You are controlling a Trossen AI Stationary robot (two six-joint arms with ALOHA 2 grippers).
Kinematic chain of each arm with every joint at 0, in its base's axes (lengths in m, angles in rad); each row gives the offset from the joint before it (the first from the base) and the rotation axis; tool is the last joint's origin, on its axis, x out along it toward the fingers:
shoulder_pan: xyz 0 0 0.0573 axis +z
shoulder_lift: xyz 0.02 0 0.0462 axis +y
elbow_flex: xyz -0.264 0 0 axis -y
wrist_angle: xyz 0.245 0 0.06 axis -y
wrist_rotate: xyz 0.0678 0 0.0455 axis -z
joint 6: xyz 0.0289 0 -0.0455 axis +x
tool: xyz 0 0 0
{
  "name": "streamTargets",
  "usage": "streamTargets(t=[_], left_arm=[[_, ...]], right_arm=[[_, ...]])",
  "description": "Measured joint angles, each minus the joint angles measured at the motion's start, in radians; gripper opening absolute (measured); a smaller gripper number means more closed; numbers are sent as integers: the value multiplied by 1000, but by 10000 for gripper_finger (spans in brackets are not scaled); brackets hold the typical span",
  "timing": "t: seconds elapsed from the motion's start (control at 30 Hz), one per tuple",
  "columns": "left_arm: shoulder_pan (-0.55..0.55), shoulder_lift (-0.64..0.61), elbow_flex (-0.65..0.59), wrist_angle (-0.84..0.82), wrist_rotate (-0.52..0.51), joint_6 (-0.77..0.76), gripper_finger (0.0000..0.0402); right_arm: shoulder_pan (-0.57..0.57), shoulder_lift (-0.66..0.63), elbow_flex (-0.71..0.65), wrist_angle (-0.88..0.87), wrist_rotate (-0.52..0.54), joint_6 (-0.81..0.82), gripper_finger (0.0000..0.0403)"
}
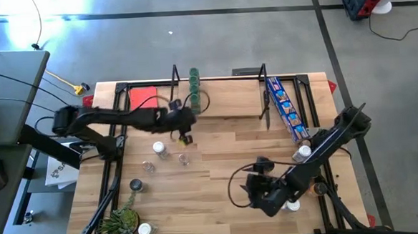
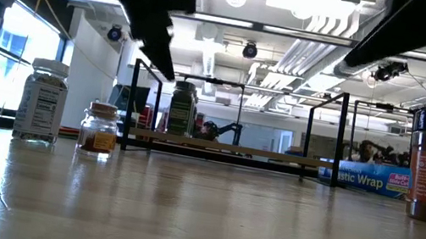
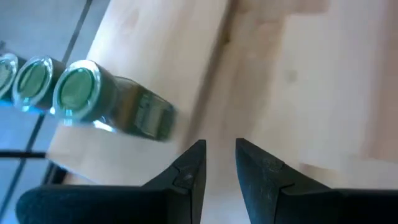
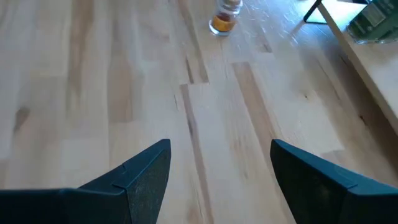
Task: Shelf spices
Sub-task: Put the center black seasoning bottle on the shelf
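The left arm stretches level across the bench (image 1: pixel 219 170), its left hand (image 3: pixel 219 163) hovering at the near edge of the shelf (image 1: pixel 230 101), dark tapered fingers nearly pressed together with a thin gap and nothing between them. Just beyond that hand a row of glass jars (image 3: pixel 74 93) with round green lids stands on the pale wood board (black metal frames at each end). Loose jars (image 1: pixel 159 150) sit on the planked bench below the hand. Farther right, the right arm bends low, its right hand (image 4: pixel 217 171) spread wide and empty over bare striped wood; ahead of it stands a small clear jar (image 4: pixel 222 20) with orange contents.
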Motion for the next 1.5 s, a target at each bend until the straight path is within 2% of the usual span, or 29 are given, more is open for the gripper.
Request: streamTargets(t=[0.23,0.3,0.4,0.6,0.77,0.97,1.07,1.2,1.33,1.43,1.5], left_arm=[[-313,-74,-27,-15,-196,-329,80],[-390,-68,-33,-12,-259,-403,80],[-484,-42,-33,-9,-350,-479,80],[-587,36,-34,-9,-484,-540,80],[-602,92,-35,-10,-483,-543,80],[-599,119,-35,-7,-485,-550,80],[-599,121,-35,-1,-485,-560,80],[-599,121,-35,-1,-485,-567,80],[-599,121,-35,0,-485,-589,80],[-599,121,-35,1,-485,-602,80],[-599,121,-35,0,-489,-601,80]], right_arm=[[12,-198,2,-210,-336,-89,270],[12,-236,2,-319,-383,-78,270],[13,-267,-15,-403,-312,16,270],[14,-278,-143,-342,-260,55,270],[12,-290,-272,-209,-176,147,270],[11,-289,-387,6,-199,153,268],[9,-289,-411,56,-186,180,245],[-8,-288,-414,117,-180,193,187],[-102,-288,-375,229,-140,85,187],[-265,-288,-271,249,-136,-110,187],[-409,-286,-184,246,-184,-255,187]])
